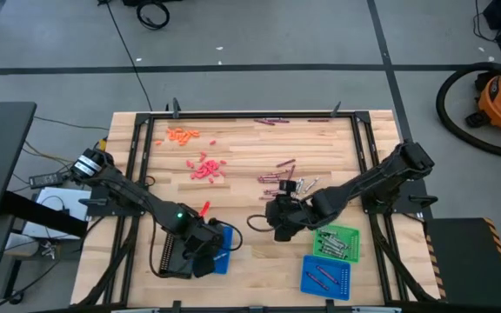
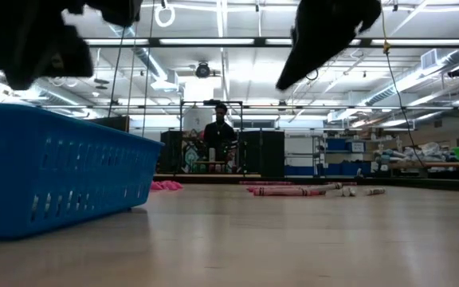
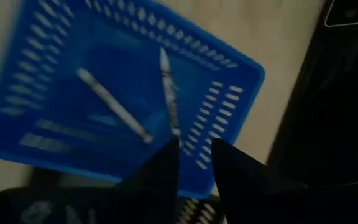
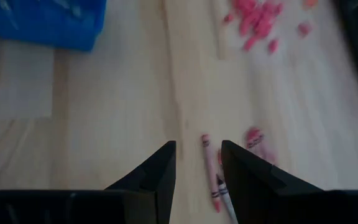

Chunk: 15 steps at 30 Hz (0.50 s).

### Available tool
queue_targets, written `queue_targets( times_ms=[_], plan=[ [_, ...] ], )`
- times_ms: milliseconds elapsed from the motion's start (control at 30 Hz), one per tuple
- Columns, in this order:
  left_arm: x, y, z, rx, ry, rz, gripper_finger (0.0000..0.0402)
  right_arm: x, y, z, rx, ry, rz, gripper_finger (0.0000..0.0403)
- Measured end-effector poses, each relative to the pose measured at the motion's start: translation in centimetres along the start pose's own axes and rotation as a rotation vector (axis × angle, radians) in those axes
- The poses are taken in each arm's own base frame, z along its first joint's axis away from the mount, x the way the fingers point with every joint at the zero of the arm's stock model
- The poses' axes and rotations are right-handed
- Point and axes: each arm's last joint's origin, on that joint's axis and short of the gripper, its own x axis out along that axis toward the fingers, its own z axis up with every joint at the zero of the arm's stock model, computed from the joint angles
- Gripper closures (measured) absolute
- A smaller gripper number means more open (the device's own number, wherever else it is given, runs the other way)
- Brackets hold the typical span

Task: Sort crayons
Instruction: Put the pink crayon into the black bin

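Your left gripper point(image 3: 194, 152) hangs parted, empty, above the blue tray point(image 3: 36, 134); its crayons point(image 3: 169, 93) look light, stiff, roll-prone. Pinch mid-length.

No readable text, label, brand, number or sign is showing in any view. The crayons point(image 4: 214, 180) under the right wrist camera are carrying dark bands on their wrappers, but no letters are resolving there. The two crayons point(image 3: 169, 93) lying in the blue tray point(image 3: 232, 62) are showing wrappers without legible print. Shelving in the room beyond the table is displaying nothing that can be read.
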Motion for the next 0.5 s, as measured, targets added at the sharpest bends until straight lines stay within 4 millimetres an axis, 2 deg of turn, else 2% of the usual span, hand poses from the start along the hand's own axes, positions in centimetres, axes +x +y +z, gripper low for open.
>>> queue_targets(
  times_ms=[167,300,500],
  plan=[
    [-1.1,0.0,0.3,0.195,-0.075,0.154,0.0299,3.0,-1.3,0.0,-0.003,0.094,0.071,0.0266],
    [-1.1,0.3,0.3,0.354,-0.117,0.263,0.0299,5.1,-2.6,-0.1,-0.006,0.15,0.104,0.0266],
    [-1.3,1.1,0.8,0.442,-0.18,0.418,0.0299,7.6,-3.8,-0.5,-0.019,0.218,0.177,0.0266]
  ],
)
